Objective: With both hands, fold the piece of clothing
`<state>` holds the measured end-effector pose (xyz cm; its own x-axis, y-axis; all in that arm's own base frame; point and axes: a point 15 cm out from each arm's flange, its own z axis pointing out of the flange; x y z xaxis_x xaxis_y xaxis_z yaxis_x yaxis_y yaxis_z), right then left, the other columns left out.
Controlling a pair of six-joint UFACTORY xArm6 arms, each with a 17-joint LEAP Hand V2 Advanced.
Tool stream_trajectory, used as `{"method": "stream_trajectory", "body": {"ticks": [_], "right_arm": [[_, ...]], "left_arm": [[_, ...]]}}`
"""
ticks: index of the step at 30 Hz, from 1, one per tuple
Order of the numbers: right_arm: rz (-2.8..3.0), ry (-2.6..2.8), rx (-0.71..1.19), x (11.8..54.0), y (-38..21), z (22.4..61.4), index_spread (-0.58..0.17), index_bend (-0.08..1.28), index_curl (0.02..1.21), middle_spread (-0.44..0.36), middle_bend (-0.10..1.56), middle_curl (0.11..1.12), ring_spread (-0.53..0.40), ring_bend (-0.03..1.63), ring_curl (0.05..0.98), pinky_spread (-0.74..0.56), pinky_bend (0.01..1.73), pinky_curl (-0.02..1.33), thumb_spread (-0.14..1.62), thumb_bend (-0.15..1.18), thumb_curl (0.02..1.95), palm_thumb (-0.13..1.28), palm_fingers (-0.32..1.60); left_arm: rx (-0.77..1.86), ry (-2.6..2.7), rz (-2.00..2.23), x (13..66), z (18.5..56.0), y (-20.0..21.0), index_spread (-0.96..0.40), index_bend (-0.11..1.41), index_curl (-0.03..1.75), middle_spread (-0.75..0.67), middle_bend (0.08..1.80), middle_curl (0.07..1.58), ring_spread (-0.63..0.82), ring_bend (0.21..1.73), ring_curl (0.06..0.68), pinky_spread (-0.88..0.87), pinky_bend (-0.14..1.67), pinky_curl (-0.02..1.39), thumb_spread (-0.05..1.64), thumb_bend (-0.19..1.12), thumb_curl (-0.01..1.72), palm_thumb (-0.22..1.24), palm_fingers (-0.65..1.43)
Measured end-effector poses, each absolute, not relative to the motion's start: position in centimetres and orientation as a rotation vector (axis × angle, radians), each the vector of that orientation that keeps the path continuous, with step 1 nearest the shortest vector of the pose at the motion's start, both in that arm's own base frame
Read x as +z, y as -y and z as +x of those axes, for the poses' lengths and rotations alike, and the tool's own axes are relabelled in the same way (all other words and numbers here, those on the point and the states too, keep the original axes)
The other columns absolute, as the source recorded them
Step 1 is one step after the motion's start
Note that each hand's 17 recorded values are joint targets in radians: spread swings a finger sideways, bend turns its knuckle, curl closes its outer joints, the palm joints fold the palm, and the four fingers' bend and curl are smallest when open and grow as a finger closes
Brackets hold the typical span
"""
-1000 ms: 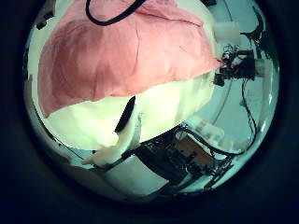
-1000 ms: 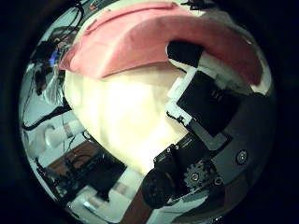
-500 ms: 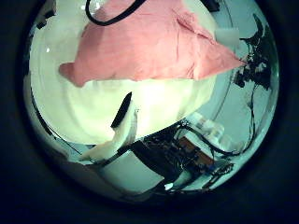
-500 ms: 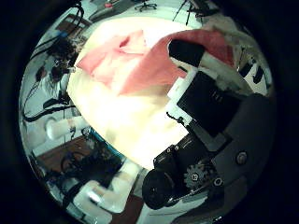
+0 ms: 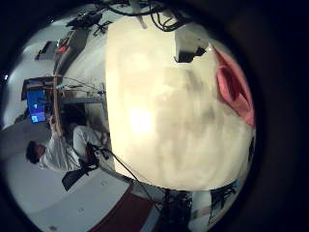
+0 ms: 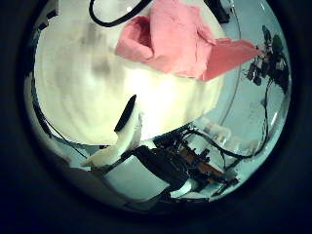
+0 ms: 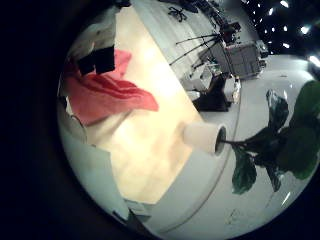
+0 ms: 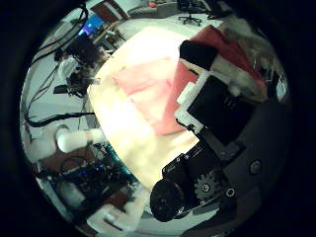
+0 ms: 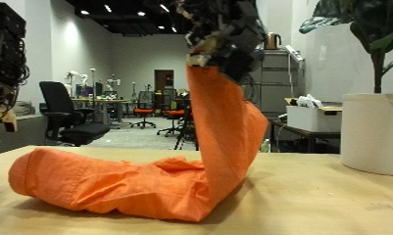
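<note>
Fingers of hand [image 9: 220, 37] clenched on orange garment [image 9: 157, 171], one end hoisted high above table [image 9: 326, 201]; rest trails along table away from plant pot [image 9: 373, 132]. Which hand: unclear. Other hand partly seen.

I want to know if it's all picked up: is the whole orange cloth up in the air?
No, the hand lifts only one end of the orange cloth; the rest lies bunched on the wooden table.

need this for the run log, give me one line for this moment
hand: shut on orange garment, lifting one end | garment: rest bunched on table | fold: not done | other hand: partly seen in outside view
</note>
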<state>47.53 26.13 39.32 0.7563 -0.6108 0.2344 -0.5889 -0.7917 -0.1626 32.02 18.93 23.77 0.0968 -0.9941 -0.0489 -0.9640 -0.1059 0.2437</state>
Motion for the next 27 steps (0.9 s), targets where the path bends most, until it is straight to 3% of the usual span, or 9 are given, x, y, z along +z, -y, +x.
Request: {"method": "stream_trajectory", "body": {"ticks": [13,17,21,24,27], "right_arm": [[-2.927,-0.7,-0.001,27.3,-42.1,44.2,-0.225,1.11,0.79,-0.117,1.3,0.76,-0.196,1.38,0.62,-0.26,1.26,0.73,1.01,-0.01,0.74,1.12,1.15],[-2.914,-0.693,0.084,24.9,-43.4,43.6,-0.225,1.11,0.79,-0.117,1.29,0.76,-0.197,1.38,0.618,-0.27,1.25,0.73,1.03,-0.02,0.74,1.08,1.14],[-2.884,-0.695,0.174,23.3,-43.7,43.8,-0.238,1.01,0.77,-0.121,1.25,0.73,-0.214,1.32,0.587,-0.34,1.19,0.69,1.1,-0.03,0.69,0.97,1.08],[-2.876,-0.703,0.183,23.3,-42.9,44.5,-0.26,0.88,0.75,-0.14,1.2,0.7,-0.249,1.26,0.561,-0.45,1.08,0.64,1.12,-0.02,0.67,0.96,0.93],[-2.873,-0.676,0.181,23.7,-41.8,45.4,-0.275,0.86,0.74,-0.131,1.16,0.68,-0.275,1.19,0.543,-0.51,0.92,0.59,1.05,-0.03,0.67,0.96,0.73]], "left_arm": [[-0.214,1.908,2.283,24.4,29.8,-20.9,0.07,0.15,0.29,0.11,0.2,0.37,0.22,0.62,0.227,0.06,0.54,0.35,1.12,-0.02,0.28,0.44,0.15],[-0.21,1.892,2.302,24.6,28.9,-21.7,0.07,0.15,0.29,0.11,0.2,0.37,0.21,0.63,0.226,0.06,0.55,0.35,1.12,-0.02,0.28,0.44,0.15],[-0.212,1.891,2.3,24.6,28.9,-21.6,0.07,0.15,0.28,0.11,0.2,0.37,0.21,0.63,0.226,0.05,0.56,0.35,1.12,-0.02,0.28,0.44,0.15],[-0.211,1.894,2.301,24.7,28.8,-21.4,0.07,0.16,0.29,0.11,0.2,0.37,0.21,0.64,0.225,0.04,0.56,0.35,1.13,-0.02,0.28,0.44,0.15],[-0.211,1.903,2.298,24.8,28.8,-21.1,0.07,0.15,0.28,0.11,0.2,0.37,0.21,0.64,0.223,0.04,0.56,0.35,1.13,-0.02,0.28,0.44,0.15]]}}
